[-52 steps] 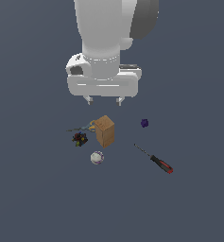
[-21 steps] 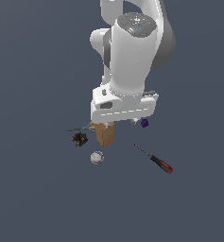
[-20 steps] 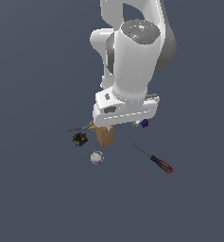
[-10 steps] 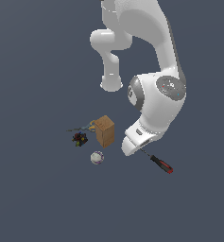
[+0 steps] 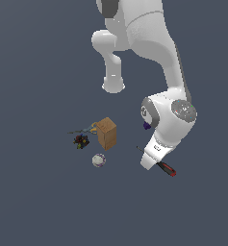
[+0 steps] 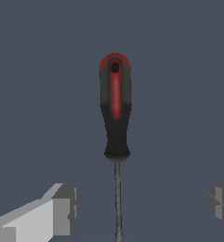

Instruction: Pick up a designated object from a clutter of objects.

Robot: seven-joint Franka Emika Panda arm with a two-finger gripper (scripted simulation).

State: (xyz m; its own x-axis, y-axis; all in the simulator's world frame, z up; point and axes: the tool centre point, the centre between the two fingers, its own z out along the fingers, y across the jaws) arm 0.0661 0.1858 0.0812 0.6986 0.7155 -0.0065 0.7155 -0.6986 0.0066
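Note:
The designated object, a slim screwdriver (image 6: 115, 113) with a black-and-red handle and a thin dark shaft, lies flat on the grey floor. In the exterior view only its handle (image 5: 167, 168) and shaft tip show past the arm's hand, which hangs low right over it. My gripper (image 6: 142, 203) is open, with one finger (image 6: 61, 205) on each side of the shaft and a wide gap between them; nothing is held. The clutter of objects lies toward the exterior view's left: a tan box (image 5: 107, 133), a whitish ball (image 5: 99, 160), a dark multicoloured lump (image 5: 80, 141).
A thin blue-yellow tool (image 5: 85, 129) lies beside the tan box. A tiny purple lump (image 5: 146, 126) peeks out from behind the arm's wrist. The robot's white base column (image 5: 113, 81) stands behind the clutter.
The arm has swung from above the tan box toward the exterior view's right and come down low over the screwdriver. The scattered objects have not moved.

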